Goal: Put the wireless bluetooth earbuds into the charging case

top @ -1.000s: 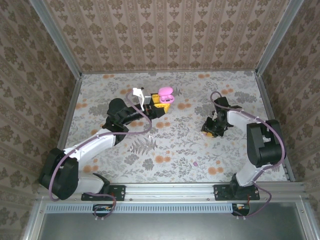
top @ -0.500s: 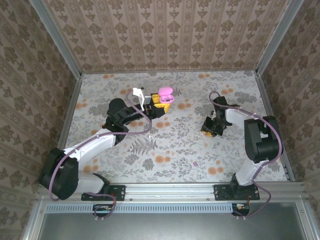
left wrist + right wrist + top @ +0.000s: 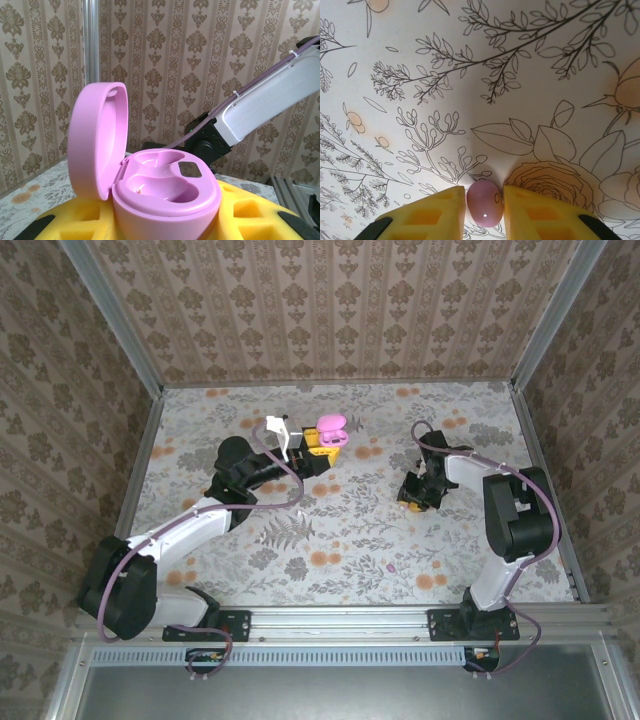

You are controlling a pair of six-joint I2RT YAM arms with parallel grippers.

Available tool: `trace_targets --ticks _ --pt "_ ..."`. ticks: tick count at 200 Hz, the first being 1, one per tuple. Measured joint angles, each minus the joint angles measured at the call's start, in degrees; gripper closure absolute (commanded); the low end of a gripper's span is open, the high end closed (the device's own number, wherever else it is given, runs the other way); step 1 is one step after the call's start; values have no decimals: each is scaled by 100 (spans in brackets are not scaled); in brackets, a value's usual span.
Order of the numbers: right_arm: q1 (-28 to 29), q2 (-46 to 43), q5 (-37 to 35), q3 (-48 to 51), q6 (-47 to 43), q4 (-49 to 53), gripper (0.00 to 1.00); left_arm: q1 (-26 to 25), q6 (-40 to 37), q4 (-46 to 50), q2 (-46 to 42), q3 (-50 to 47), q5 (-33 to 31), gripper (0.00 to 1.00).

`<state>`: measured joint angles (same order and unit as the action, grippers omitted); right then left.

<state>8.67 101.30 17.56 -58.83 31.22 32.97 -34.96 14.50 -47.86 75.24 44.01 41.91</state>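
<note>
Earbud (image 3: pixel 484 204) sits between right gripper's part-open fingers, shifted slightly left; left gripper (image 3: pixel 162 221) clamps open case (image 3: pixel 167 187).

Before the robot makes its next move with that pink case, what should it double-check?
1. Charging case lid open: ok.
2. Case gripped in left hand: ok.
3. Wells in the case look free: ok.
4. Earbud pinched in right hand: not yet.
5. Earbud turned the right way for its well: cannot tell.
6. Right hand brought over to the case: not ok, they are well apart.
</note>
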Motion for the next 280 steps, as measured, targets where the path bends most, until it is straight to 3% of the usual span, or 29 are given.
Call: trace_targets --ticks 164,218,280 --pt "466 83 -603 -328 0 350 78 0 -90 157 0 0 -107 74" --pt "656 -671 -839 -817 -70 811 78 0 -278 260 129 -11 -216 75" --pt "1128 -1528 -1088 -2114 -304 1434 78 -39 -586 457 470 -105 -282 76"
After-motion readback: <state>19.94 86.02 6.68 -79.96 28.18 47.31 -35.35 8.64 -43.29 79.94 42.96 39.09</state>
